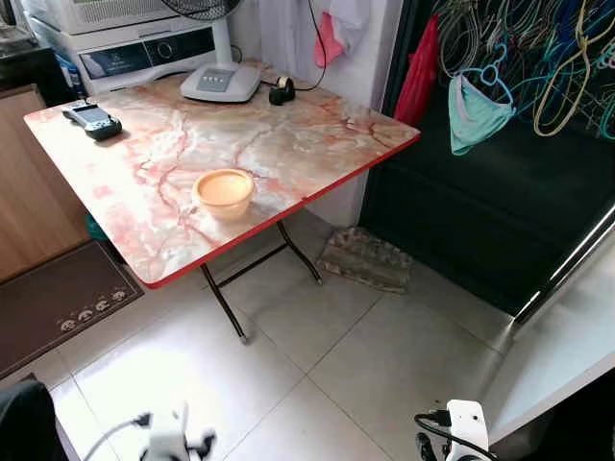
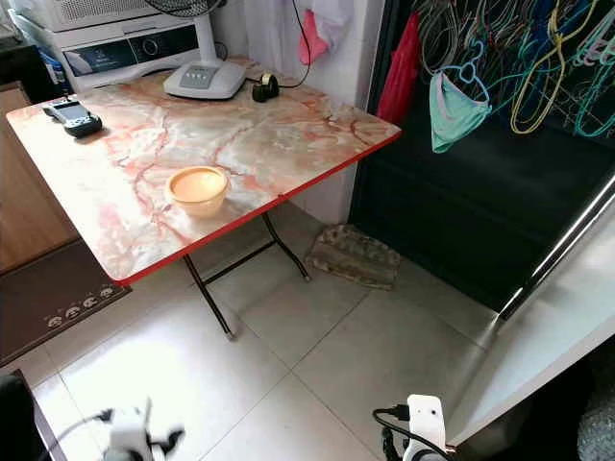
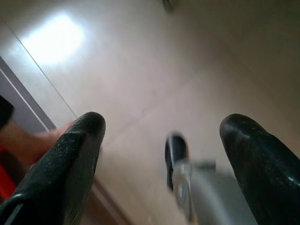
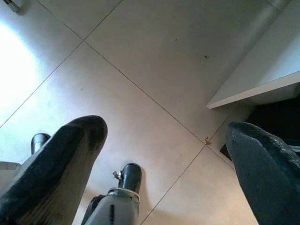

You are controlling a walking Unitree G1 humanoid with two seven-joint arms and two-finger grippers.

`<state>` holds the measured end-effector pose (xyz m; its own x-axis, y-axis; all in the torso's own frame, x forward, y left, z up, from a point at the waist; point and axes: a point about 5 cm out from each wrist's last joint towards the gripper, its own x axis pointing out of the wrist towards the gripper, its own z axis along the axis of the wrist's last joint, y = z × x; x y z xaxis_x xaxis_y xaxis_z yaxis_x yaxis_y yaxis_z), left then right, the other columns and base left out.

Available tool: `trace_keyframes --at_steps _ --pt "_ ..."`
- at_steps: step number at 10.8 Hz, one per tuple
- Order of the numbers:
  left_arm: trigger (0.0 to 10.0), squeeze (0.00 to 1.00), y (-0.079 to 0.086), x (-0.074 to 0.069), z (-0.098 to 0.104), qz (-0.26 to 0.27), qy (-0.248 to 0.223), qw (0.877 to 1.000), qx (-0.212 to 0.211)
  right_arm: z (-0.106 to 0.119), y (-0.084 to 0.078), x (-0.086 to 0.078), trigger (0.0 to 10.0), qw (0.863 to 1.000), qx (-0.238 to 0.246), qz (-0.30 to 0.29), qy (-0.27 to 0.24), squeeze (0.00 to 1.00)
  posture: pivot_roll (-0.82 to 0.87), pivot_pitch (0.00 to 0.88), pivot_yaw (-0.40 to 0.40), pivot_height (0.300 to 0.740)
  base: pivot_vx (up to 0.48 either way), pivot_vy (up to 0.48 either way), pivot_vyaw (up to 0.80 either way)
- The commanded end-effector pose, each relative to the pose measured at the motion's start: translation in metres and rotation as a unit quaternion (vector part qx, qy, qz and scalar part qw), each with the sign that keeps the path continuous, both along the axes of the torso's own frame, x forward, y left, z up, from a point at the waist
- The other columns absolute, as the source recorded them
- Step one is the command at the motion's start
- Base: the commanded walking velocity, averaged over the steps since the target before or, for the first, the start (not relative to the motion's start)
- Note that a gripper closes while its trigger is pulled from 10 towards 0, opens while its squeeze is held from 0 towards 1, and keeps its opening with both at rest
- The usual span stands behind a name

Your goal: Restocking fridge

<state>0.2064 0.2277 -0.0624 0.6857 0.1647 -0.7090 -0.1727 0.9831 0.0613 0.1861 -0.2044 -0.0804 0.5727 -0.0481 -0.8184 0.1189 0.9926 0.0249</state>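
Note:
An orange bowl (image 1: 224, 192) stands near the front edge of a marble-patterned folding table (image 1: 288, 134). At the right, a white panel with a chrome bar (image 1: 567, 264) slants into view; it looks like a fridge door (image 1: 567, 336), and its edge (image 4: 262, 79) also shows in the right wrist view. Both arms hang low over the tiled floor. My left gripper (image 3: 161, 140) is open with nothing between its fingers. My right gripper (image 4: 166, 136) is open too and holds nothing.
On the table are a fan base (image 1: 221, 82), a dark handheld device (image 1: 92, 119) and a small tape roll (image 1: 282, 91). A folded rag (image 1: 365, 257) lies on the floor by the table leg. Hangers (image 1: 538, 58) crowd a dark door. A brown mat (image 1: 58, 303) is at left.

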Motion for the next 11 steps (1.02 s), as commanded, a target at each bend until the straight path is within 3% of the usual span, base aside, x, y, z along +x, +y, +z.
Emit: trace_keyframes --at_steps 1,4,6,11 --pt "10.0 0.0 0.007 0.016 0.013 0.038 -0.051 0.998 0.008 0.001 -0.001 0.002 10.0 1.0 0.004 -0.006 0.0 0.0 0.11 0.0 -0.06 0.74 0.0 0.0 0.0" --pt "10.0 0.0 0.011 0.059 0.055 0.036 -0.19 0.98 0.039 0.002 -0.002 0.003 10.0 1.0 0.003 -0.003 0.0 0.0 0.11 0.0 -0.061 0.74 0.0 0.0 0.0" --pt "10.0 0.0 0.004 0.091 0.094 0.018 -0.296 0.953 0.056 0.002 -0.002 0.003 10.0 1.0 0.001 -0.003 -0.001 0.0 0.11 0.0 -0.058 0.74 0.0 0.0 0.0" --pt "10.0 0.0 -0.019 0.115 0.134 -0.042 -0.401 0.912 0.077 0.002 -0.003 0.002 10.0 1.0 -0.002 0.003 0.001 0.0 0.09 0.0 -0.051 0.74 0.0 0.0 0.0"
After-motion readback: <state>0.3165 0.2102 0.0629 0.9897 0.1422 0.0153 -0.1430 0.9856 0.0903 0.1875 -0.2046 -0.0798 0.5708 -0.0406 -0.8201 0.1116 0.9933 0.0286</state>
